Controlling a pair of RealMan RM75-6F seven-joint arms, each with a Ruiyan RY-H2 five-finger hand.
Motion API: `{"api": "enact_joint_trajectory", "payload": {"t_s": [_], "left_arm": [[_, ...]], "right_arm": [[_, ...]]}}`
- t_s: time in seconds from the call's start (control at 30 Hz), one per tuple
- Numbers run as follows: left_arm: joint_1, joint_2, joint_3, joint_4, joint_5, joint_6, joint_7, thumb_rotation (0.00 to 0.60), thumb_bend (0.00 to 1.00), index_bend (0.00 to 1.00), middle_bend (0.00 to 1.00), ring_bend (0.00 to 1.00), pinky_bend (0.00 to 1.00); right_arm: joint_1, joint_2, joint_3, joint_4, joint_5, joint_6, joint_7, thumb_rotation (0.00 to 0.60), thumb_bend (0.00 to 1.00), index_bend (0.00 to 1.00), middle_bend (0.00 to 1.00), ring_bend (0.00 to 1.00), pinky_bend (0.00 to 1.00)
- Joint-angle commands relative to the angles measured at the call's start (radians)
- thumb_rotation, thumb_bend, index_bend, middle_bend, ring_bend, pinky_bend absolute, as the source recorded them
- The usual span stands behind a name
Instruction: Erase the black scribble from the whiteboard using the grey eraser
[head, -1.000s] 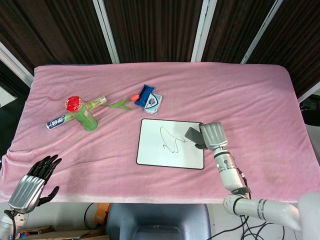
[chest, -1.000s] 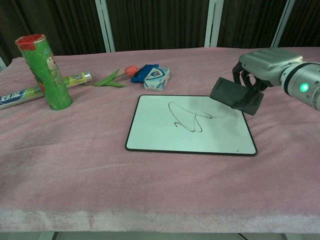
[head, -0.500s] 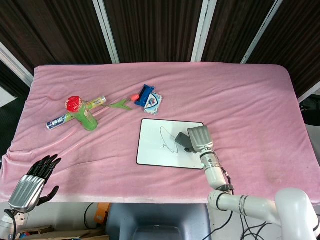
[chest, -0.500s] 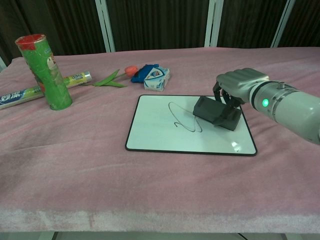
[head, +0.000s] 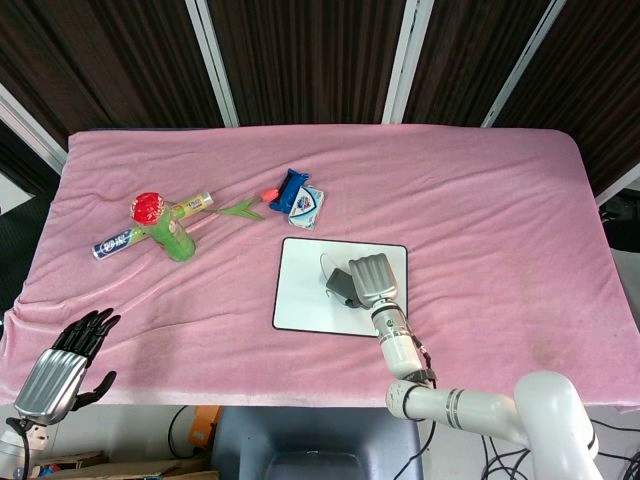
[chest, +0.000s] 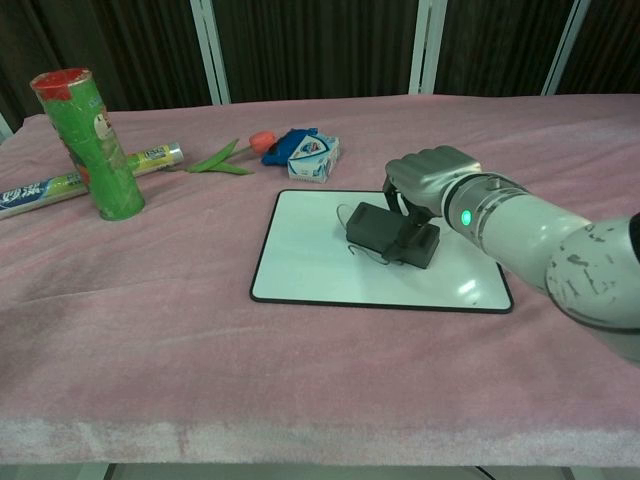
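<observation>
The whiteboard (head: 305, 295) (chest: 310, 262) lies on the pink cloth in front of me. My right hand (head: 372, 279) (chest: 430, 180) holds the grey eraser (head: 340, 287) (chest: 390, 233) and presses it flat on the board's middle. The eraser covers most of the black scribble (chest: 346, 214); only its left loop shows beside the eraser. My left hand (head: 72, 358) hangs off the near left table edge, fingers apart, holding nothing; the chest view does not show it.
A green can with a red lid (head: 163, 228) (chest: 92, 140) stands at the left beside a lying tube (head: 130, 235) (chest: 60, 182). An artificial tulip (head: 250, 205) (chest: 235, 153) and blue-white packets (head: 298, 198) (chest: 312, 155) lie just behind the board.
My right hand has slid the eraser leftward from the board's right edge to its middle. The right part of the scribble is gone. The left hand has stayed put.
</observation>
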Motion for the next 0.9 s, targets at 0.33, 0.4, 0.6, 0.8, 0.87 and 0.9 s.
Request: {"api": "enact_joint_trajectory", "payload": {"t_s": [0.33, 0.4, 0.6, 0.8, 0.87, 0.9], "left_arm": [[0.001, 0.001, -0.005, 0.001, -0.013, -0.002, -0.001, 0.600, 0.36, 0.00, 0.03, 0.02, 0.15], [0.002, 0.001, -0.006, 0.001, -0.015, -0.001, -0.001, 0.600, 0.36, 0.00, 0.03, 0.02, 0.15], [0.006, 0.003, -0.008, 0.001, -0.019, 0.006, 0.000, 0.600, 0.36, 0.00, 0.03, 0.02, 0.15], [0.007, 0.004, -0.005, -0.002, -0.024, -0.003, 0.003, 0.600, 0.36, 0.00, 0.03, 0.02, 0.15], [0.007, 0.004, -0.005, -0.002, -0.027, -0.006, 0.005, 0.600, 0.36, 0.00, 0.03, 0.02, 0.15], [0.007, 0.004, -0.006, -0.003, -0.028, -0.007, 0.007, 0.600, 0.36, 0.00, 0.03, 0.02, 0.15]], "right_arm": [[0.072, -0.125, 0.042, 0.124, -0.012, -0.020, 0.018, 0.600, 0.40, 1.00, 0.80, 0.81, 0.90], [0.084, -0.142, 0.046, 0.142, -0.014, -0.024, 0.015, 0.600, 0.40, 1.00, 0.80, 0.81, 0.90], [0.124, -0.195, 0.072, 0.223, -0.015, -0.009, -0.019, 0.600, 0.40, 1.00, 0.80, 0.81, 0.90], [0.139, -0.202, 0.114, 0.283, 0.017, 0.004, -0.055, 0.600, 0.40, 1.00, 0.80, 0.81, 0.90], [0.138, -0.193, 0.120, 0.292, 0.023, 0.006, -0.066, 0.600, 0.40, 1.00, 0.80, 0.81, 0.90], [0.136, -0.186, 0.124, 0.296, 0.029, 0.006, -0.074, 0.600, 0.40, 1.00, 0.80, 0.81, 0.90]]}}
